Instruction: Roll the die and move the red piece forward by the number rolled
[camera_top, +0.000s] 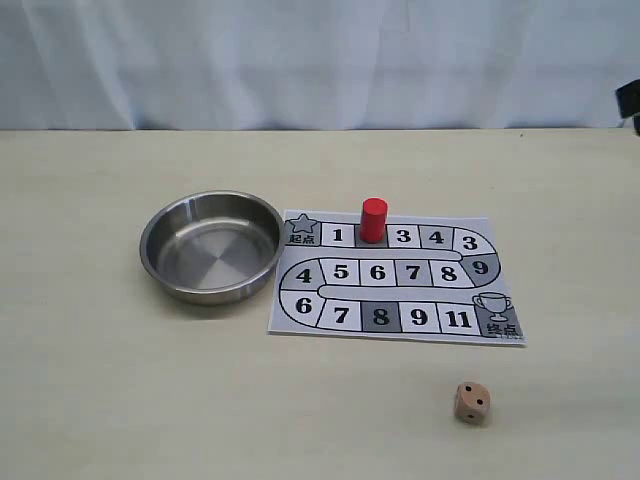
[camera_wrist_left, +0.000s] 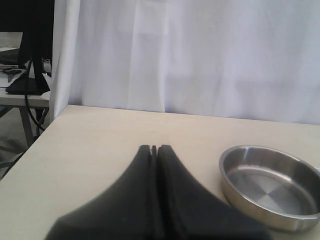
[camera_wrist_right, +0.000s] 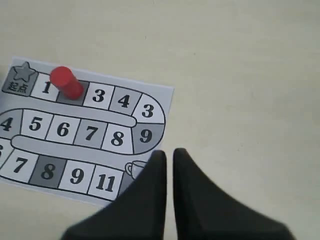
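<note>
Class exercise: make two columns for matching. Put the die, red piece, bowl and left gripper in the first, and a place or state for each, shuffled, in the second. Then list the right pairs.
Column 1
1. die
2. red piece
3. bowl
4. left gripper

Column 2
A. empty, left of the board
B. shut, holding nothing
C. on the bare table, off the board
D. upright on the square between 1 and 3

Pairs: 1-C, 2-D, 3-A, 4-B
</note>
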